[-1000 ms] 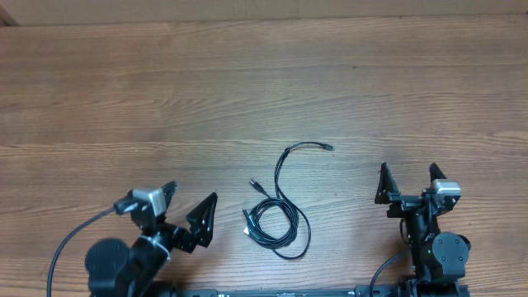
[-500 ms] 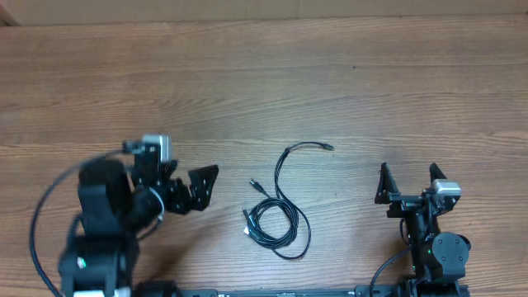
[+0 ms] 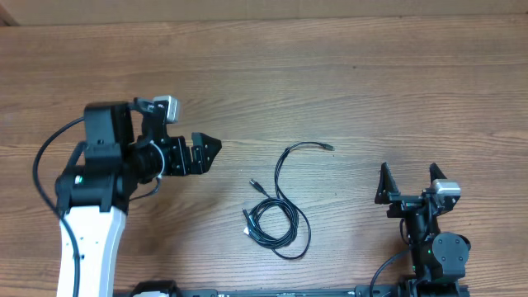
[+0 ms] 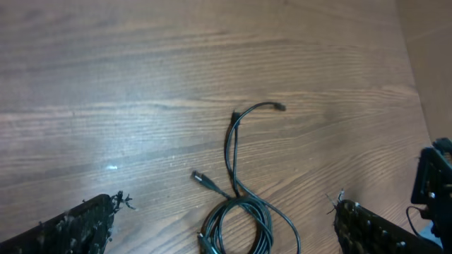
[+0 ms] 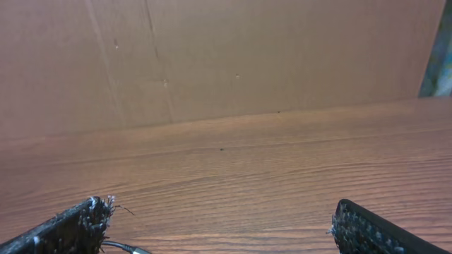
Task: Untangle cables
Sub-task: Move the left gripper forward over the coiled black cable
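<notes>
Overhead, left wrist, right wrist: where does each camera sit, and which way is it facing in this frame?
Overhead: fixed above the table, looking straight down; shows both arms, the left gripper and right gripper open, the cables between them.
Left wrist: on the left arm, angled down at the cables; left fingers at the bottom corners.
Right wrist: low on the right arm, facing across the tabletop to a brown panel; right fingers at the bottom corners.
Shared: overhead and left wrist both show the cables.
</notes>
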Tool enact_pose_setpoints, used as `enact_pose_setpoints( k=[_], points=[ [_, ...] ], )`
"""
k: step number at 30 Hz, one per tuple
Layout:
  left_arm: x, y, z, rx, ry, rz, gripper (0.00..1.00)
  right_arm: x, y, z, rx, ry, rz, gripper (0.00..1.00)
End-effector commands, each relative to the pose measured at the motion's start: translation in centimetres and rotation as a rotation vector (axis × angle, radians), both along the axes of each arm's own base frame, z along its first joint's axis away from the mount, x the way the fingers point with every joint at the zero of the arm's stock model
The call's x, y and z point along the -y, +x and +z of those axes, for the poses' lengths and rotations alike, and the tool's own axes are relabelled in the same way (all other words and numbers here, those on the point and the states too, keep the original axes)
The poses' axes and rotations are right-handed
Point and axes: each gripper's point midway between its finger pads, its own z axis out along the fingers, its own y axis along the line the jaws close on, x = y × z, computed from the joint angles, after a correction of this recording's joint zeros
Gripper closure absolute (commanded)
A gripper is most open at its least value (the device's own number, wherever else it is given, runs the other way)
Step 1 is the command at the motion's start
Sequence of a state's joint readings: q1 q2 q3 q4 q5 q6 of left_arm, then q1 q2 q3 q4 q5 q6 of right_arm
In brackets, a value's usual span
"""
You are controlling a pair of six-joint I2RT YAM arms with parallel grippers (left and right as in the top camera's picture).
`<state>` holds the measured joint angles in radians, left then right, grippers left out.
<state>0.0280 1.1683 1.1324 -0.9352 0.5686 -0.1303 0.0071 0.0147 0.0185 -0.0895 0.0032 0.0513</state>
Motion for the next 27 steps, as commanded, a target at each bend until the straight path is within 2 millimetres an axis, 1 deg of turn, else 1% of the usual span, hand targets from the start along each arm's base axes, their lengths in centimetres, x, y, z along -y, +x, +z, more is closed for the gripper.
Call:
enact_pose_setpoints(
  k=[1,3,4,7,9,11,12,13,15,19,23,27],
  points=[
    [-0.2,0.8,-0.6,-0.034,-0.009,0.019,0.0,0.0,0.0,-0.1,0.006,-0.007,0.003,0.0],
    [-0.1,0.9,-1.5,-0.063,0.002,0.001,0.01,0.0,0.0,-0.1,0.006,-0.007,0.003,0.0],
    [0.0,0.8,-1.9,-0.073,0.011,-0.016,0.05,0.0,0.0,-0.1,0.006,-0.007,0.003,0.0],
    [0.5,0.1,-3.5,-0.131,0.06,-0.052,0.08,0.0,0.0,-0.1,0.006,-0.007,0.003,0.0],
    [0.6,-0.3,-4.6,-0.167,0.132,-0.059,0.12,0.0,0.0,-0.1,0.006,-0.007,0.003,0.0],
    [0.9,-0.7,-5.7,-0.185,0.221,-0.079,0.22,0.0,0.0,-0.1,0.006,-0.007,0.003,0.0],
    [1.2,-0.8,-6.1,-0.186,0.257,-0.094,0.24,0.0,0.0,-0.1,0.006,-0.007,0.003,0.0],
    [1.6,-0.9,-6.5,-0.185,0.299,-0.113,0.25,0.0,0.0,-0.1,0.006,-0.007,0.003,0.0],
    [2.6,-0.9,-7.2,-0.172,0.373,-0.153,0.29,0.0,0.0,-0.1,0.006,-0.007,0.003,0.0],
    [5.4,-0.4,-8.5,-0.124,0.467,-0.237,0.42,0.0,0.0,-0.1,0.006,-0.007,0.003,0.0],
    [8.1,-0.1,-10.2,-0.11,0.494,-0.308,0.43,0.0,0.0,-0.1,0.006,-0.007,0.003,0.0],
    [9.4,-1.2,-12.4,-0.176,0.524,-0.37,0.46,0.0,0.0,-0.1,0.006,-0.007,0.003,0.0]
  ],
)
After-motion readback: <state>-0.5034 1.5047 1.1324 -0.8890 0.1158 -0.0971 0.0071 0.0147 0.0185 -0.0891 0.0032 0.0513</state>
